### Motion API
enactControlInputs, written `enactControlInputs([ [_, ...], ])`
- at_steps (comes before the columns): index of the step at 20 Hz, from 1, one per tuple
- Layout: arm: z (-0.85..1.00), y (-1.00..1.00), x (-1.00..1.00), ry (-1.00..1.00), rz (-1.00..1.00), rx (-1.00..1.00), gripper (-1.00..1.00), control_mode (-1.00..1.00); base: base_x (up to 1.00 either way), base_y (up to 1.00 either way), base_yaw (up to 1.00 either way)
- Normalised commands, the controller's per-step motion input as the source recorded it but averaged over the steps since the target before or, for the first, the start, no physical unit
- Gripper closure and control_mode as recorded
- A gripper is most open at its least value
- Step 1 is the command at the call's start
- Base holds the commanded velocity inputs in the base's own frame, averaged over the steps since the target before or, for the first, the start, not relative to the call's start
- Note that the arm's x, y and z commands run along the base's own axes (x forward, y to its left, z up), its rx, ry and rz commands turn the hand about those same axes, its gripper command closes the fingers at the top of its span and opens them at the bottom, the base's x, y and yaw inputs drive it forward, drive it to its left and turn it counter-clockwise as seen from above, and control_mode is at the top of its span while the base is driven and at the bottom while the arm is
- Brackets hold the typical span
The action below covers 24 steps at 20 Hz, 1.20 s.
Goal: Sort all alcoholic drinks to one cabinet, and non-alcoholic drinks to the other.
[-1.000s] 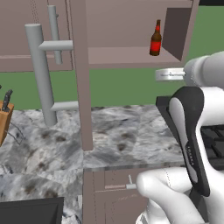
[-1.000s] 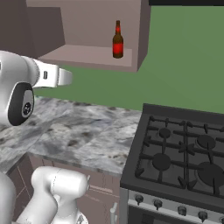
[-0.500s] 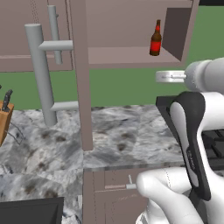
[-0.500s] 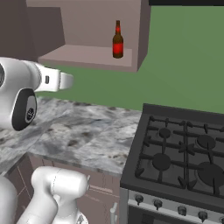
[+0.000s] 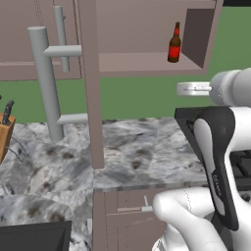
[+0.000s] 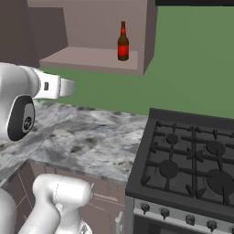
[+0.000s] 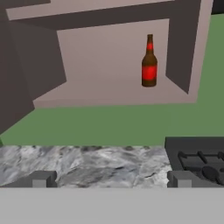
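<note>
Left base view first: the amber-brown bottle [image 5: 174,43] with the red label stands upright on the shelf of the open wall cabinet [image 5: 147,62], near the cabinet's right wall. The cabinet door [image 5: 90,83] hangs open edge-on toward the camera, with its long grey handle [image 5: 46,83] just to the left. Below is the marbled grey tabletop [image 5: 122,147], and a wooden knife block [image 5: 5,130] sits at the far left edge.

Right base view: same bottle [image 6: 123,42], upright and alone on the shelf, close to the right side panel. The black stove [image 6: 187,164] sits right beside the tabletop [image 6: 82,137], under and to the right of the cabinet.

Hand view: the hand [image 7: 111,179] is spread wide, its two fingertips [image 7: 42,178] well apart, and nothing between them. It's well short of the bottle [image 7: 149,62], which stands at the right of the shelf, above the tabletop [image 7: 87,164] and the stove corner [image 7: 197,159].
</note>
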Motion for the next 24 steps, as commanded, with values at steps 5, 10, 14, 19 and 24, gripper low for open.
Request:
enactControlInputs([
  [5,0.00,0.00,-0.17,0.01,0.00,0.00,-1.00,-1.00,0.00,0.00,0.00],
  [10,0.00,0.00,-0.14,0.02,0.00,0.00,-1.00,-1.00,0.00,0.00,0.00],
  [14,0.00,0.00,-0.17,0.03,0.00,0.00,-1.00,-1.00,0.00,0.00,0.00],
  [19,0.00,0.00,0.00,0.00,0.00,0.00,-1.00,1.00,-0.27,0.00,0.00],
  [24,0.00,0.00,0.00,0.00,0.00,0.00,-1.00,1.00,-0.39,0.00,0.00],
])
